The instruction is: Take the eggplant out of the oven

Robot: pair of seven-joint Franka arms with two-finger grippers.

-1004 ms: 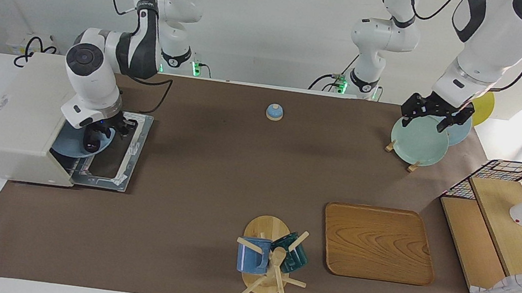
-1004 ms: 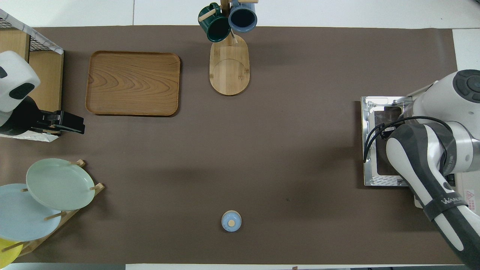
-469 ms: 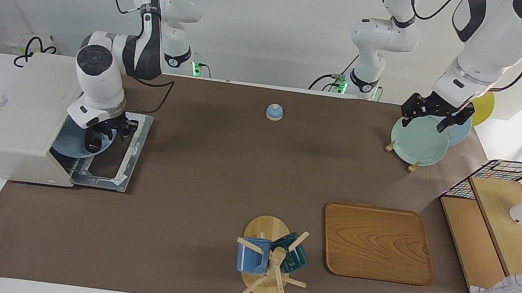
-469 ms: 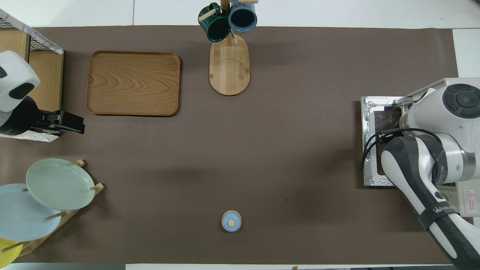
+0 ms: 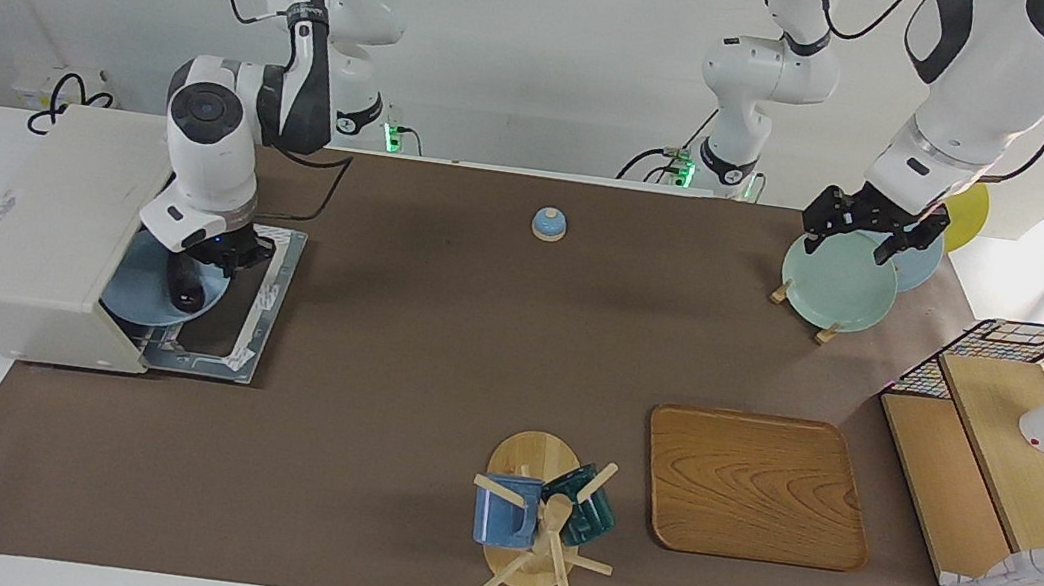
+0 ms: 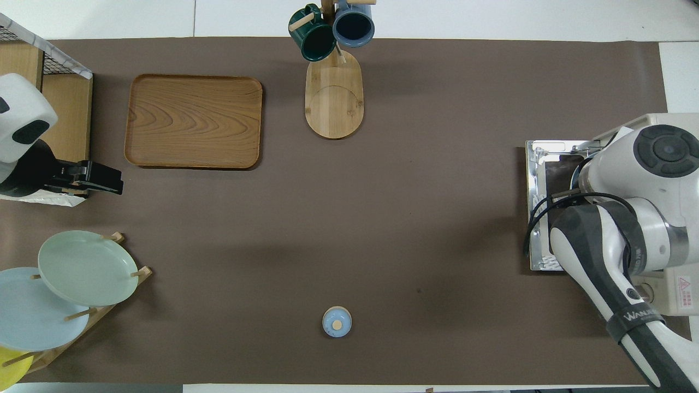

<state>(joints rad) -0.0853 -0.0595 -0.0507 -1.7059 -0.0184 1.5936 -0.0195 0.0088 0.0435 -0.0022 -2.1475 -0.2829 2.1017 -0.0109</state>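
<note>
The cream-white oven (image 5: 36, 229) stands at the right arm's end of the table with its door (image 5: 264, 299) folded down flat. A blue plate (image 5: 134, 292) sticks out of the oven's mouth over the door. My right gripper (image 5: 188, 289) points down onto this plate. A dark shape sits at its tip; I cannot tell the fingers from the eggplant there. In the overhead view the right arm hides the oven's mouth, and only the door (image 6: 538, 218) and the oven's corner (image 6: 677, 295) show. My left gripper (image 5: 870, 236) waits open between the plate rack and the shelf.
A rack with a pale green plate (image 5: 836, 279) and others stands at the left arm's end. A wooden tray (image 5: 757, 485), a mug stand (image 5: 538, 512), a small blue bell (image 5: 548, 224) and a wire-and-wood shelf (image 5: 1016, 449) are on the table.
My right arm's wrist has turned a little. Its gripper stays at the plate. The left arm has not moved.
</note>
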